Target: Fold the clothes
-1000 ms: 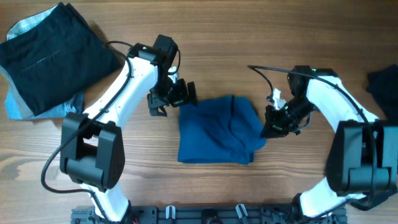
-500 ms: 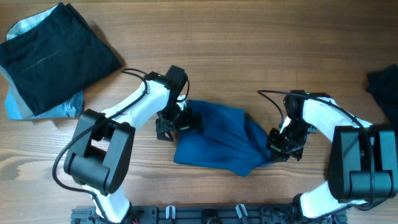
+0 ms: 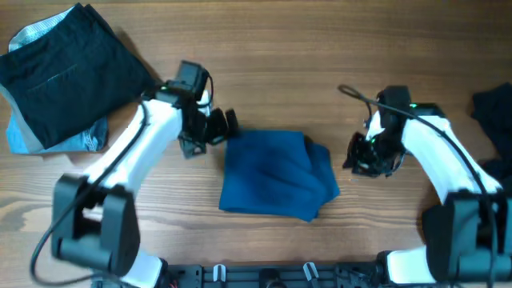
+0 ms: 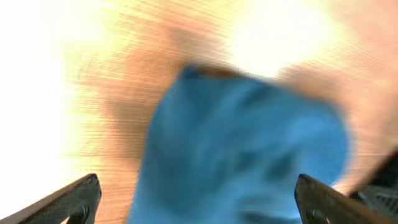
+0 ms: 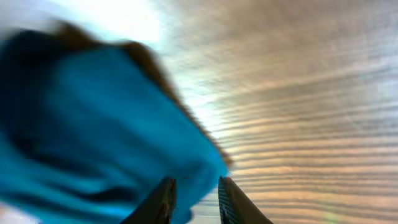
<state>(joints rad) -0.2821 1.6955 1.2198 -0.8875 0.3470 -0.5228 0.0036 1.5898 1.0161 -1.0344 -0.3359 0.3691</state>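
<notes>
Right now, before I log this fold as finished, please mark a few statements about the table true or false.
1. The blue shirt lies folded between the left gripper and the right gripper. True.
2. The left gripper is clamped on the blue shirt. False: in the left wrist view its fingers stand wide apart, holding nothing.
3. A black garment lies on a pale-blue piece. True.
4. The dark garment at the right edge is stacked on the blue shirt. False: it lies apart from it.
</notes>
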